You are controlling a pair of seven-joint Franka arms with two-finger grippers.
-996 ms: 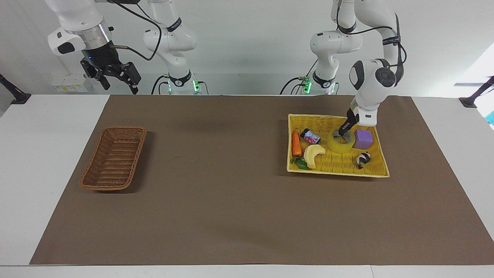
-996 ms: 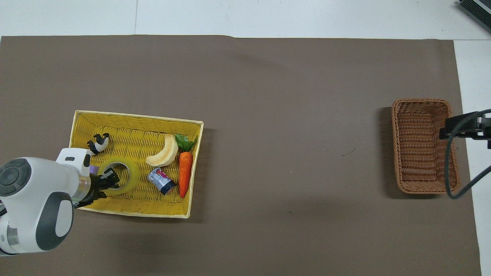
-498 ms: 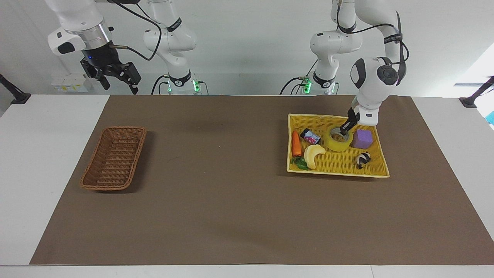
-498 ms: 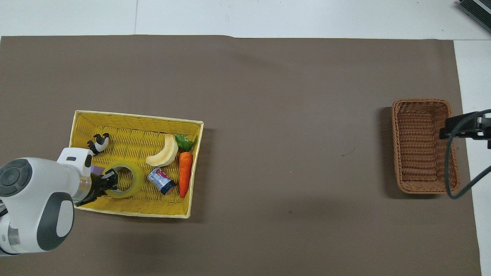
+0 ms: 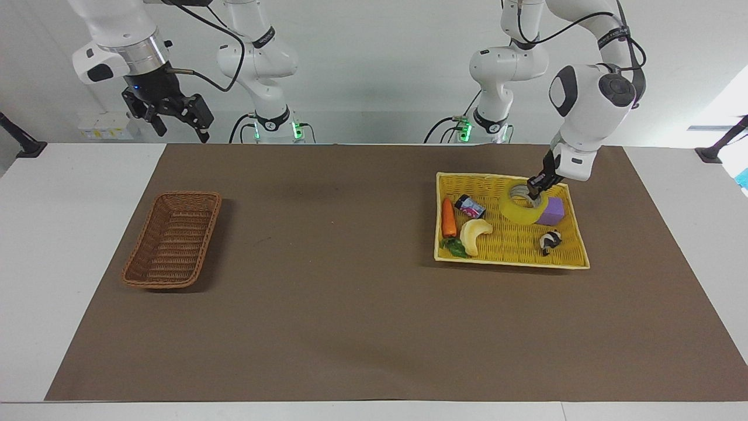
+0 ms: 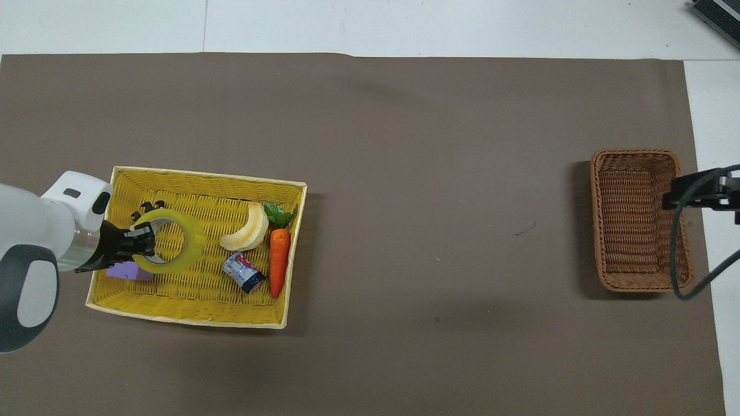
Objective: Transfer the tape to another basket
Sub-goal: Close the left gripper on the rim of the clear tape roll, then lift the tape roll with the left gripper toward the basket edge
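Observation:
The tape (image 5: 522,210) is a yellow translucent roll, and it also shows in the overhead view (image 6: 196,247). My left gripper (image 5: 535,188) is shut on its rim and holds it tilted a little above the yellow tray (image 5: 508,263); in the overhead view the left gripper (image 6: 141,245) is over the tray (image 6: 191,319). The brown wicker basket (image 5: 186,196) stands empty at the right arm's end of the table, and it also shows in the overhead view (image 6: 636,219). My right gripper (image 5: 180,130) waits open, raised beside that basket's end.
In the tray lie a carrot (image 5: 448,217), a banana (image 5: 474,234), a small can (image 5: 470,206), a purple block (image 5: 553,211) and a black-and-white toy (image 5: 549,241). A brown mat (image 5: 327,292) covers the table between tray and basket.
My left gripper has lifted the tape off the tray floor and carried it a little toward the left arm's end; the roll now hangs tilted. The right arm has not moved.

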